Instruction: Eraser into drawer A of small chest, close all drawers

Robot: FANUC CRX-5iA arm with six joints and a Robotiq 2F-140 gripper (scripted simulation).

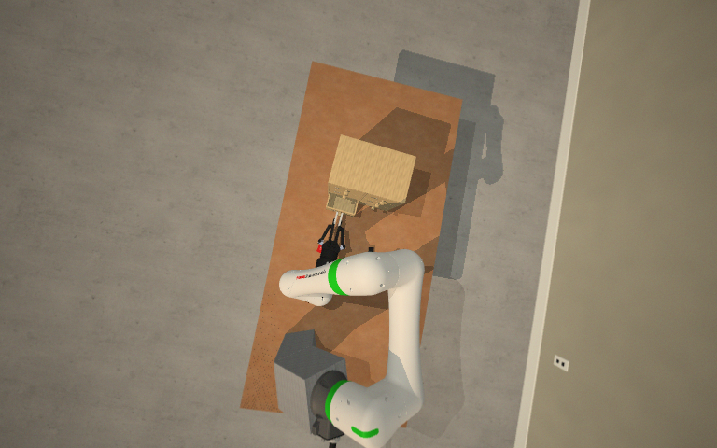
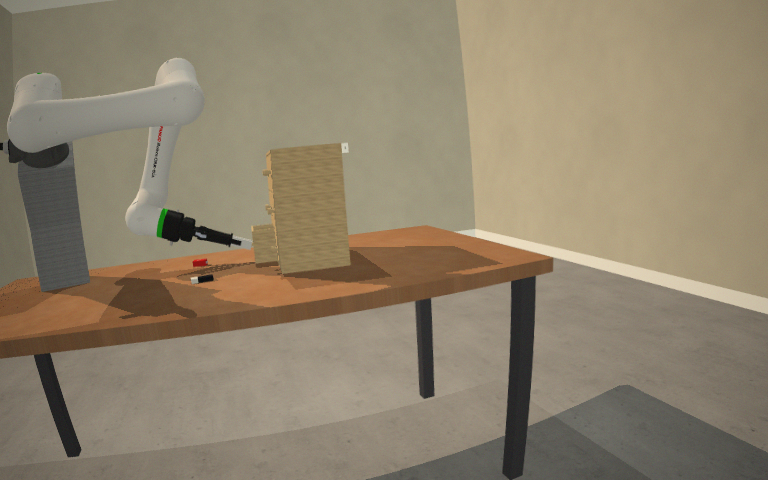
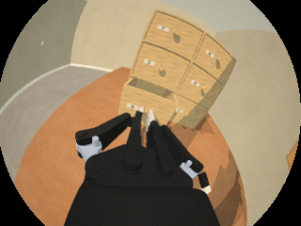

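The small chest (image 1: 372, 163) (image 2: 311, 209) (image 3: 218, 89) stands upright, its drawer fronts toward the arm. Its bottom left drawer (image 1: 342, 204) (image 2: 263, 246) (image 3: 150, 101) is partly out, and the part of its inside that shows looks empty. The drawer labels are too small to read. My gripper (image 1: 339, 215) (image 2: 249, 243) (image 3: 145, 113) is shut on this drawer's knob, tilted slightly down; the knob is hidden between the fingertips. A small black block with a white end (image 1: 371, 248) (image 2: 202, 279) (image 3: 204, 181), which looks like the eraser, lies on the table, right of the gripper in the wrist view.
A small red object (image 1: 319, 247) (image 2: 199, 262) lies on the table beside and below the gripper's body. The other drawers look pushed in, their knobs sticking out above and to the right of the open one. The arm's grey pedestal (image 1: 309, 357) (image 2: 53, 226) stands at the table's other end.
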